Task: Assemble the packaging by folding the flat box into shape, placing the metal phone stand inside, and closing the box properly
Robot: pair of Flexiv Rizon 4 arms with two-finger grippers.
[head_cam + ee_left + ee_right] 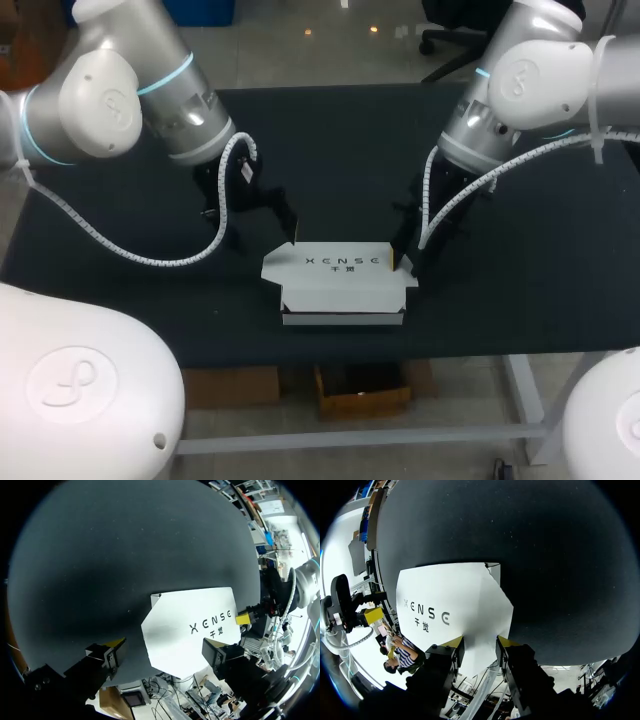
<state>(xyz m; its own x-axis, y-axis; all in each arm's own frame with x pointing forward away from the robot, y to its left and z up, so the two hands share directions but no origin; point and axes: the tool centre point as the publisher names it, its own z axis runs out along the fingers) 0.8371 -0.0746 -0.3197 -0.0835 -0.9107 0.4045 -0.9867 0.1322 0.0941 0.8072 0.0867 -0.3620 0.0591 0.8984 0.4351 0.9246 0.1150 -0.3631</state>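
From above, the white box (pixel 340 275) sits on the table (pixel 330 140) by its near edge, with the left gripper (pixel 252 215) at its far-left corner and the right gripper (pixel 405 250) at its right end. Left wrist: the left gripper (pixel 167 647) gapes wide and holds nothing. Right wrist: the right gripper (pixel 480 642) is over the box (pixel 450 610) end; I can't tell its grip.

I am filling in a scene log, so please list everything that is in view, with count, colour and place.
white cardboard box with dark print: one, white, on the table near the middle of its front edge, between the two grippers.
metal phone stand: none visible in any view.
black table: one, black, under the box.
left gripper: one, black with yellow tips, open, at the box's back left corner.
right gripper: one, black with yellow tips, at the box's right end.
left arm: one, white-grey, from the left.
right arm: one, white-grey, from the right.
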